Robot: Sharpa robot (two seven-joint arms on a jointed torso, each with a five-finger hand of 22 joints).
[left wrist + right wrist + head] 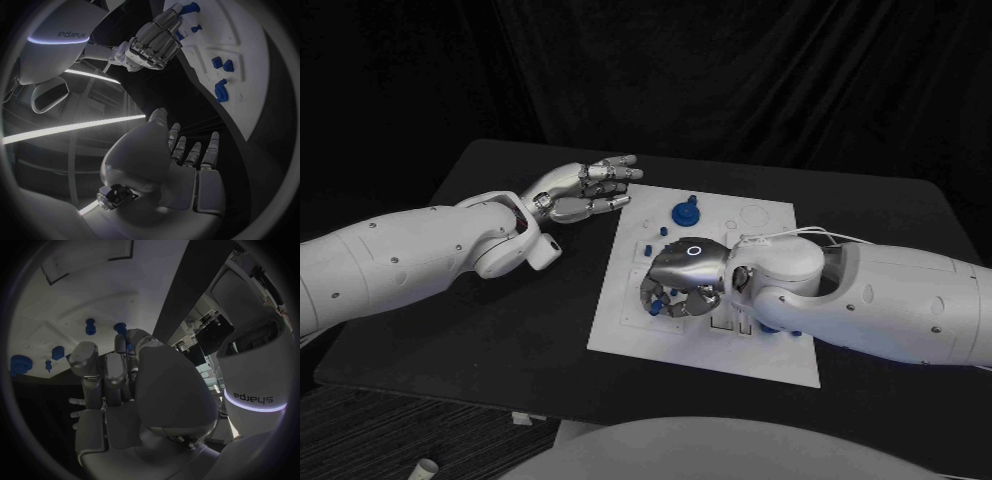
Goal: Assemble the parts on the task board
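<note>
Several blue parts [685, 212] on task board [769, 250], under right hand [682, 285].

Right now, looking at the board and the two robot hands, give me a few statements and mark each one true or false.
1. The right robot hand is over the board. True.
2. The left robot hand is holding a blue part. False: it holds nothing and sits over the table, beside the board's far left corner.
3. A round blue part stands near the board's far edge. True.
4. The board is black. False: it is white; the table is black.
5. The two robot hands are touching. False: they are apart.
</note>
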